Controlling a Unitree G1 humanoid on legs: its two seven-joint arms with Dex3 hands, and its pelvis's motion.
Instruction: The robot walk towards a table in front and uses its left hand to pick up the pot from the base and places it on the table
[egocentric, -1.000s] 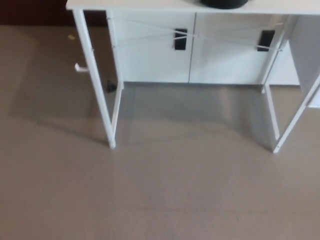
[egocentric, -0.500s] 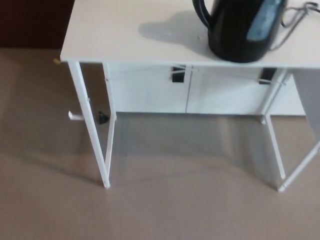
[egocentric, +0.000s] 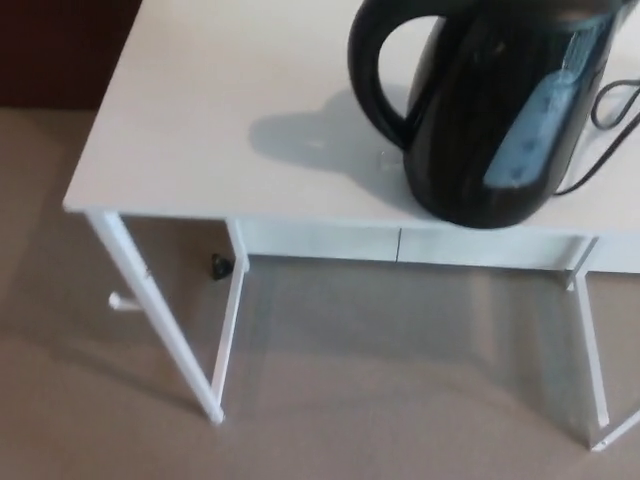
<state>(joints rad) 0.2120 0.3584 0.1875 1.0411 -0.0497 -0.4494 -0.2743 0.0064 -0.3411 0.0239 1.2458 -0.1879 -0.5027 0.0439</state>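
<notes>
A black electric kettle, the pot (egocentric: 495, 110), stands upright near the front edge of a white table (egocentric: 200, 110) in the head view. Its loop handle (egocentric: 375, 70) points to the picture's left, and a bluish water window shows on its side. Its bottom part flares slightly; I cannot tell the base apart from the pot. A black cord (egocentric: 610, 110) trails off to the right behind it. Neither of my hands shows in the picture.
The table stands on thin white legs (egocentric: 150, 310) over a beige floor (egocentric: 380, 390). A white cabinet front (egocentric: 400, 245) sits behind, under the tabletop. A small dark object (egocentric: 219, 266) lies on the floor by the left rear leg. Dark wall at top left.
The whole picture has shifted as the camera came closer and tilted up: the table and pot now fill the top half, far larger than before. Nothing on the table has moved.
</notes>
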